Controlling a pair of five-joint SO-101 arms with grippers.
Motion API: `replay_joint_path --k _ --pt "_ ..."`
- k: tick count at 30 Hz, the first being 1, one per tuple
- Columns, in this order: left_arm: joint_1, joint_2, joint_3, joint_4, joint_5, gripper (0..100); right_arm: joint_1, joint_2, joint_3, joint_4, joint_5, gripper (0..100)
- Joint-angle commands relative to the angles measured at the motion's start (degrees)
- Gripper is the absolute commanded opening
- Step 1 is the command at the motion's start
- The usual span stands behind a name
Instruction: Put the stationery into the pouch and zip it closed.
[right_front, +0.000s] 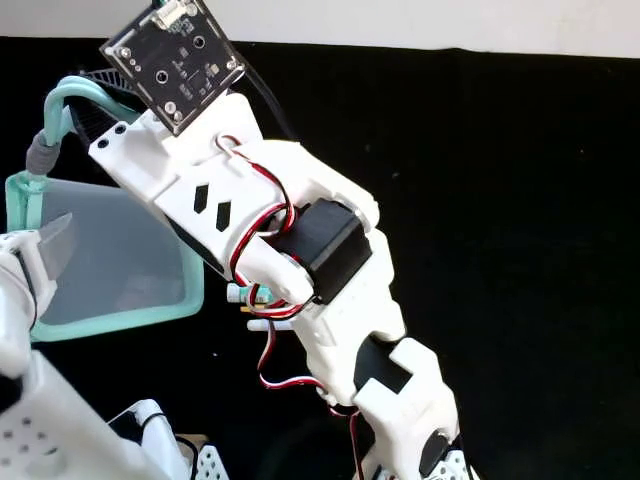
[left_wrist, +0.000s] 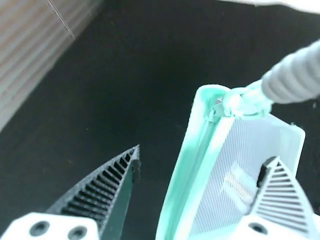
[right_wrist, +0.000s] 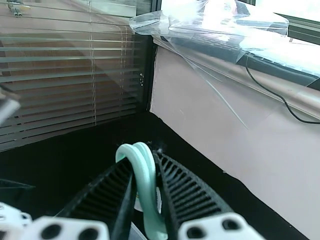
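Totally matt black cloth table cover (right_front: 520, 200), bit fuzzy, zero shine. On the left, a translucent frosted plastic pouch with mint-green edging (right_front: 110, 265): finely ribbed on the face, edging smooth and kinda rubbery-looking. Same smooth finish on the mint-green plastic loop (right_wrist: 145, 195), plus a grey ribbed rubbery sleeve (left_wrist: 292, 77) on it. Plain matt white plastic arm shells (right_front: 340, 340). Also matt, the black ribbed plastic fingers (right_wrist: 187, 197). At the top left, a dark bare circuit board (right_front: 175, 60), slightly glossy with shiny metal bits. Glossy insulation on the red, white and black wires (right_front: 288, 205).
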Motion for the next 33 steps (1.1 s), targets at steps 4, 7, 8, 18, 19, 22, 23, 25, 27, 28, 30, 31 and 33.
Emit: replay_joint_path --k 4,7,8,18,19,22,23,25,27,28,30,31,33 --pt "0.66 0.57 -7.96 4.22 -0.88 37 -0.13 -0.22 -1.71 -0.4 -0.7 0.9" --pt "0.57 0.57 -5.67 3.96 -2.2 37 1.01 -0.22 -1.71 0.04 -0.7 0.9" --pt "0.57 0.57 -5.05 3.96 -2.2 37 1.54 -0.22 -1.71 0.04 -0.7 0.9" --pt "0.48 0.13 -14.55 4.13 -2.2 37 2.77 -0.31 0.22 1.27 -0.7 0.8" --pt "0.48 0.13 -15.96 4.13 -2.2 37 2.86 -0.31 1.19 1.27 -0.7 0.8" --pt "-1.71 0.13 -19.03 3.96 -2.29 37 4.26 -0.31 3.12 1.27 -0.7 0.8" --pt "-3.91 0.31 -19.65 3.69 -2.2 37 4.26 -0.31 3.47 1.27 -0.79 0.8" --pt "-8.4 0.48 -20.0 3.25 -2.11 37 4.79 -0.31 3.56 1.27 -0.79 0.8" --pt "-12.44 0.48 -20.0 0.62 -1.93 33 4.97 -0.31 3.38 1.27 -0.79 0.8" --pt "-14.29 0.57 -20.0 -0.97 -1.32 30 5.05 -0.31 3.3 1.27 -0.79 0.8" --pt "-17.01 0.57 -18.95 -3.6 0.44 24 5.23 -0.31 3.21 1.27 -0.79 0.8" --pt "-17.54 0.57 -17.27 -4.92 1.14 21 5.23 -0.31 3.12 1.27 -0.79 0.8" --pt "-17.98 0.57 -12.44 -7.47 1.49 19 5.23 -0.4 3.12 1.36 -0.79 0.8"
